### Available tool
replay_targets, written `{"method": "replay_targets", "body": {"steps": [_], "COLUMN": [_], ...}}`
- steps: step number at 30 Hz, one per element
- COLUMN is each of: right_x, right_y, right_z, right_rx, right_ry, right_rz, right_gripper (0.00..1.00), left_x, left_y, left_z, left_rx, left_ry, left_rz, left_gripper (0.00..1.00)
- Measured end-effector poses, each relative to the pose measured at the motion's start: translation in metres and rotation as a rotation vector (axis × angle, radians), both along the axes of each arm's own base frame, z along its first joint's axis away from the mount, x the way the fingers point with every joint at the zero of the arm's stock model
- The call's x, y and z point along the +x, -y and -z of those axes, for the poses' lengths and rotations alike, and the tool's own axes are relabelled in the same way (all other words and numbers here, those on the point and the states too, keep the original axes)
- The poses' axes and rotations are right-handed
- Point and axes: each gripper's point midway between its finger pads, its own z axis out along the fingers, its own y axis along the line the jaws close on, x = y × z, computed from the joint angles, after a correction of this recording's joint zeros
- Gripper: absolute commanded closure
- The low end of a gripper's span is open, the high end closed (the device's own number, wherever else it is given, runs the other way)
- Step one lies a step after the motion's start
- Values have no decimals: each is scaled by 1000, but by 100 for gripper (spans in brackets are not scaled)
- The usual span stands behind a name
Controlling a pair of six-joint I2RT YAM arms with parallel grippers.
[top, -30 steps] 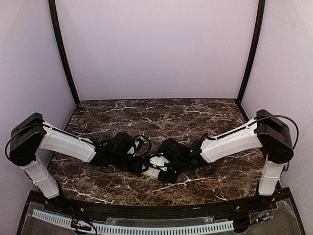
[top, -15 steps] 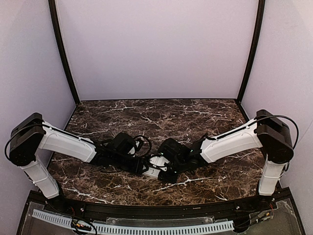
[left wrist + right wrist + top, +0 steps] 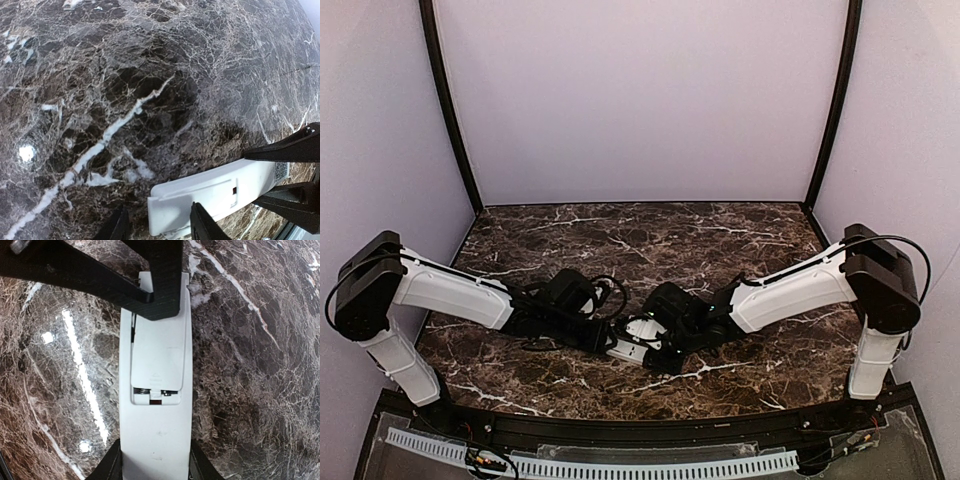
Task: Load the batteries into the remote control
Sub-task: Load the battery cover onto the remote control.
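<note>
The white remote control lies back-up at the near middle of the marble table, between both grippers. In the right wrist view the remote shows its battery cover slid partly along, leaving a narrow gap with a spring in it. My right gripper is shut on the remote's sides. My left gripper is open over the remote's other end; one of its fingers rests on the cover. No loose battery is in view.
Dark marble table with white veins, lilac walls on three sides. Black frame posts stand at the back corners. A cable rail runs along the near edge.
The left arm has drawn back slightly to the left, its finger still on the remote. The right arm and remote have barely moved.
</note>
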Motion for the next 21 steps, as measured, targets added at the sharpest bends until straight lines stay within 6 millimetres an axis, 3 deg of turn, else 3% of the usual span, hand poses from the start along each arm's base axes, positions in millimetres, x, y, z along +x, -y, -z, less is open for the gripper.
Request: {"method": "replay_targets", "body": {"steps": [8, 21], "right_x": [0, 0], "right_y": [0, 0], "right_z": [0, 0], "right_rx": [0, 0], "right_ry": [0, -1], "right_rz": [0, 3], "right_gripper": [77, 77], "left_x": [0, -5], "left_y": [1, 8], "left_z": [-1, -2], "left_rx": [-3, -16], "left_ry": [6, 1], "left_rz": [11, 17], "left_gripper": [70, 75]}}
